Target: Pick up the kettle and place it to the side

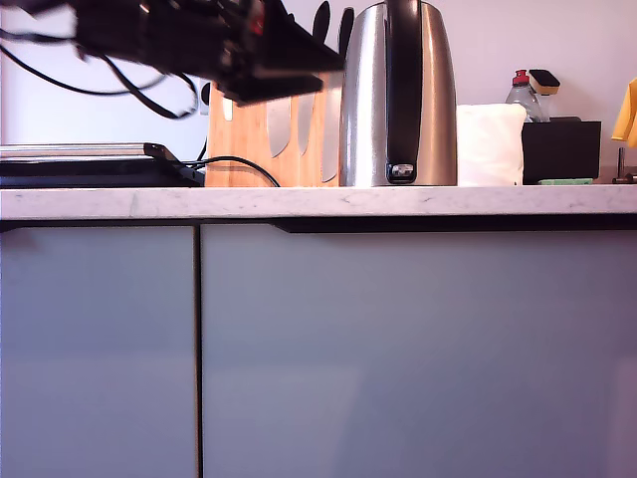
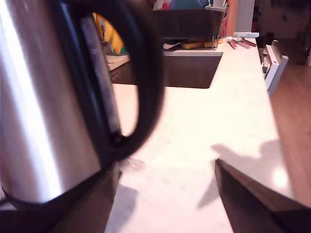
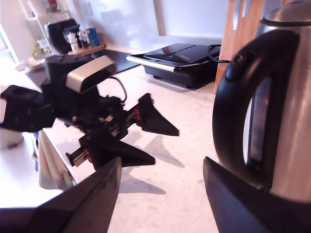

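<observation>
Obs., single moment.

- Tall tapered brushed-steel kettle with broad black handle (image 1: 398, 95) stands upright on the pale marble-look counter (image 1: 299, 202), near the middle of the exterior view. Its handle faces that camera.
- Just behind it, toward the exterior view's left: wooden knife block (image 1: 249, 139), shorter than the kettle. Further left is a flat black appliance (image 1: 80, 164) with a cord. On the kettle's other side is a white folded cloth or pad (image 1: 490, 144) (cannot tell which).
- My first hand (image 1: 333, 68) comes in from the exterior view's upper left, raised above the counter, tips just short of the kettle's shoulder. Contact cannot be judged from that view.
- First wrist view: fingers spread, nothing between them; kettle (image 2: 43, 107) looms close beside one finger. Beyond it are bare counter (image 2: 218, 111) and a dark sink (image 2: 189, 70).
- Second wrist view: my second hand (image 3: 161, 162) is also released, jaws wide and empty, with the kettle handle (image 3: 291, 121) just beside one finger. The first hand (image 3: 165, 145) shows opposite, jaws parted, above the counter (image 3: 189, 111).
</observation>
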